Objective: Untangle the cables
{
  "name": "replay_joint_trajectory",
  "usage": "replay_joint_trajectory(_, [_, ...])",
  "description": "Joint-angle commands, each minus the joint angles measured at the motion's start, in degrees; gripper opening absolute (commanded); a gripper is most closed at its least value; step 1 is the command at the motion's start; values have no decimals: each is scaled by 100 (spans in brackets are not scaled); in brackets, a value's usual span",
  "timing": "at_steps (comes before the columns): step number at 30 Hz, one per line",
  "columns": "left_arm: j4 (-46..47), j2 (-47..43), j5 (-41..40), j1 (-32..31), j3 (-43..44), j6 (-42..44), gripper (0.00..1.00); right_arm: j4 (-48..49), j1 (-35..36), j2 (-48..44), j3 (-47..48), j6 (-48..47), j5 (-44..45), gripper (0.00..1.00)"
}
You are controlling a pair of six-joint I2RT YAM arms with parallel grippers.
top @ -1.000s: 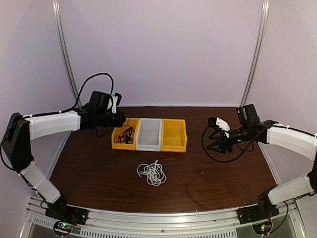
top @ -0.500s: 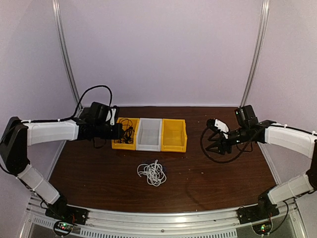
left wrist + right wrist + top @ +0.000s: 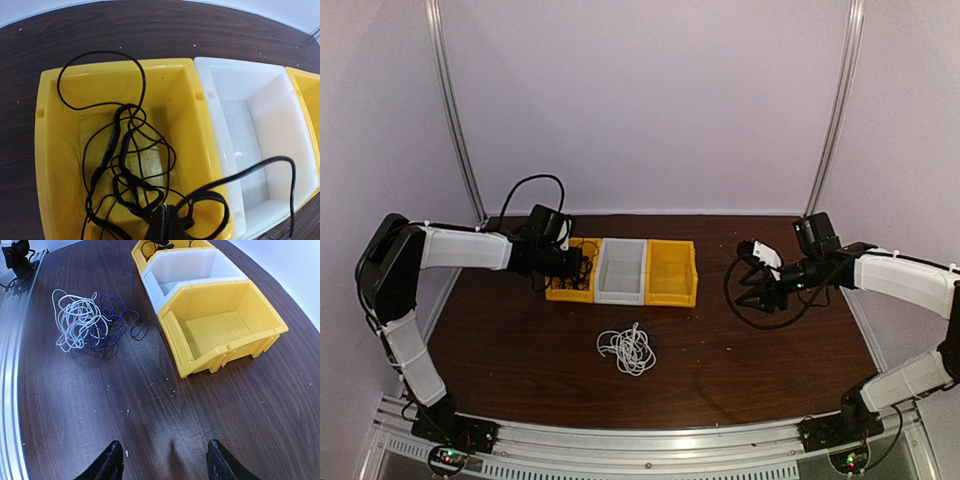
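Note:
A tangle of thin black cables [image 3: 123, 150] lies in the left yellow bin [image 3: 42, 150], with one loop over its far rim. My left gripper [image 3: 168, 224] hangs low over that bin [image 3: 558, 291], shut on a strand of the black cables. A loose bundle of white cable [image 3: 72, 322] and dark purplish cable [image 3: 114, 322] lies on the table in front of the bins [image 3: 627, 350]. My right gripper [image 3: 165, 456] hovers open and empty over bare table to the right [image 3: 753, 285], well away from the bundle.
Three bins stand in a row: yellow, a white bin [image 3: 620, 272] in the middle, and a right yellow bin [image 3: 672, 272]; the last two hold nothing. A thick black hose loops below my right wrist [image 3: 732, 295]. Metal rails run along the table's near edge.
My left arm has moved lower, bringing its gripper down over the left yellow bin, where the black cables already lay. The right gripper shifted only slightly.

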Motion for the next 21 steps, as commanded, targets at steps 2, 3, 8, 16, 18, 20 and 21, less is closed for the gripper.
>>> replay_joint_trajectory(2, [88,431,-130,-2,323,-199,0,-1,-30,-74,6,-64,70,57])
replay_joint_trajectory(3, [97,486,-158,-2,345,-238,0,-1,-30,-70,6,-64,70,58])
replay_joint_trajectory(8, [106,627,-152,-2,347,-340,0,-10,-28,-60,6,-73,79,58])
replay_joint_trajectory(16, [-4,357,-56,-2,232,-350,0,-10,-30,-17,6,-90,100,58])
replay_joint_trajectory(18, [-65,213,-78,-1,202,-341,1,-17,-28,-8,11,-91,96,57])
replay_joint_trajectory(20, [-186,57,-121,-2,192,-322,12,-19,-30,-5,15,-91,97,58])
replay_joint_trajectory(21, [-246,-35,-132,-2,184,-311,18,-19,-30,-8,11,-91,94,57])
